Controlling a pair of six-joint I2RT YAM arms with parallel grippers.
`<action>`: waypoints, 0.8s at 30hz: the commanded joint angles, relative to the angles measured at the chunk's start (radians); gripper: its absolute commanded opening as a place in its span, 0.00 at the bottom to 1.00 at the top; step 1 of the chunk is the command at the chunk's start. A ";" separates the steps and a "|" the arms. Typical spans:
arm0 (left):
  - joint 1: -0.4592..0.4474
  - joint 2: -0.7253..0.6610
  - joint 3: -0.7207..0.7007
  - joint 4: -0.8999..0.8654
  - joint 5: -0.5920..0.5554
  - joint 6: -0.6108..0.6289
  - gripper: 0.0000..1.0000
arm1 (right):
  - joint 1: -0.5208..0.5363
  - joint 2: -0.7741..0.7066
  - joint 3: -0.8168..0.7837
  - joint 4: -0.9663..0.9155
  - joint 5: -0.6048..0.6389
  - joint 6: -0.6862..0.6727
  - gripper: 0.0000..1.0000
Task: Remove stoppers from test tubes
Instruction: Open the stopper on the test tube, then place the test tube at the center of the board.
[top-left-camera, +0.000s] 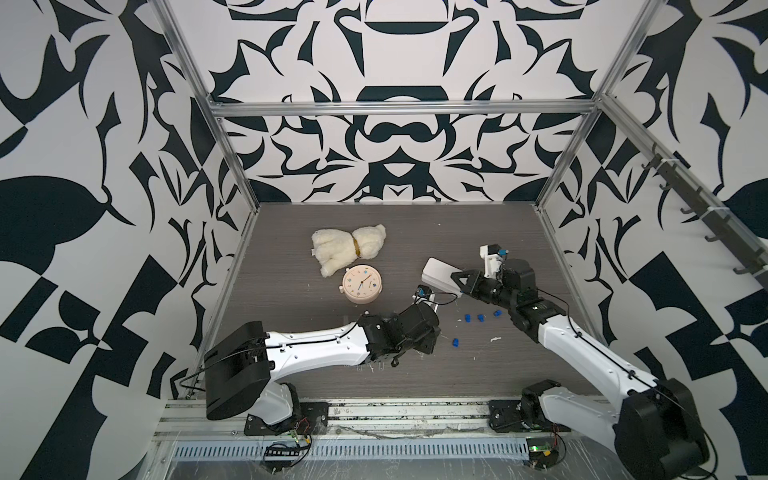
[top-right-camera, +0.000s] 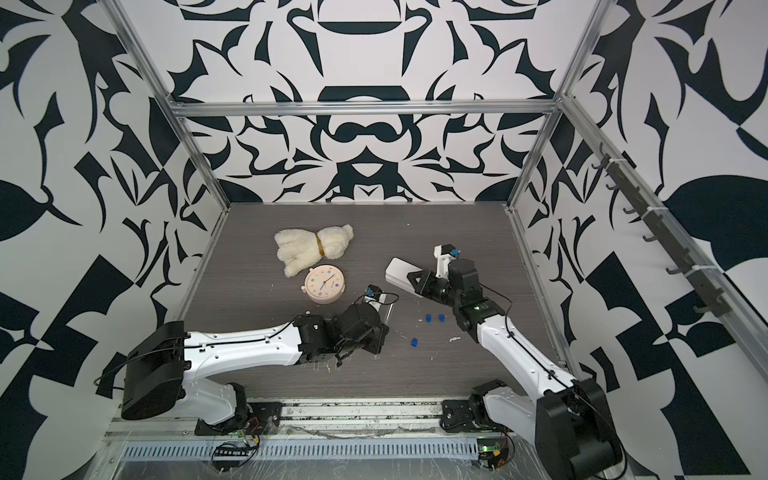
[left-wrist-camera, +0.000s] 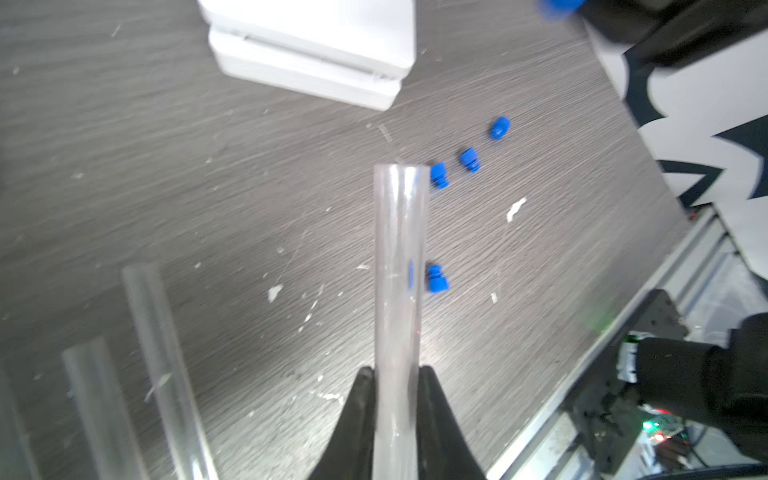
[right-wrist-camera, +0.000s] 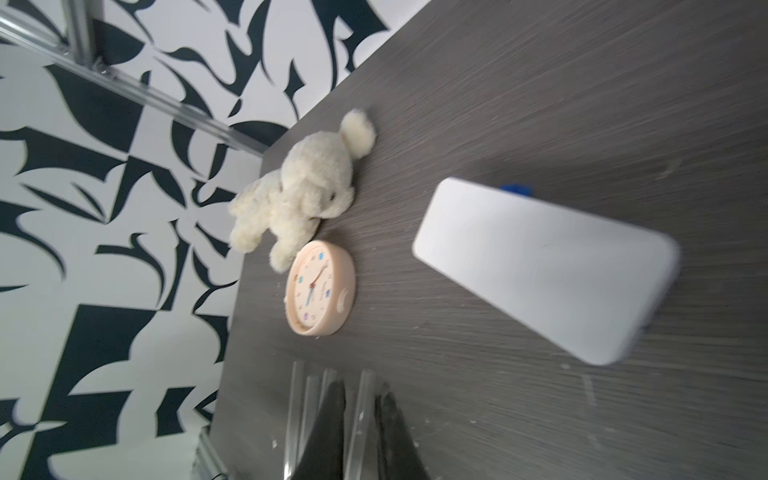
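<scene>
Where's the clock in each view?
In both top views: clock mid-table, just in front of the plush toy.
Left wrist: not in it.
Right wrist: clock next to the plush toy, white box nearer.
Shared landmark: white box, in every view.

On the bench (right-wrist-camera: 540, 83), a cream plush dog (right-wrist-camera: 307, 187) lies just beside a pink clock (right-wrist-camera: 322, 286); a white box (right-wrist-camera: 540, 266) sits near, and clear test tubes (right-wrist-camera: 297, 399) lie by the dark fingers (right-wrist-camera: 328, 424)
</scene>
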 joint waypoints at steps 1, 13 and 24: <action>0.013 -0.007 -0.009 -0.096 -0.033 -0.038 0.19 | -0.070 -0.028 0.067 -0.127 0.097 -0.125 0.00; 0.091 0.117 0.018 -0.193 0.013 -0.111 0.19 | -0.156 0.020 0.038 -0.170 0.353 -0.158 0.00; 0.126 0.197 0.023 -0.156 0.056 -0.101 0.20 | -0.158 0.135 -0.017 -0.051 0.448 -0.142 0.00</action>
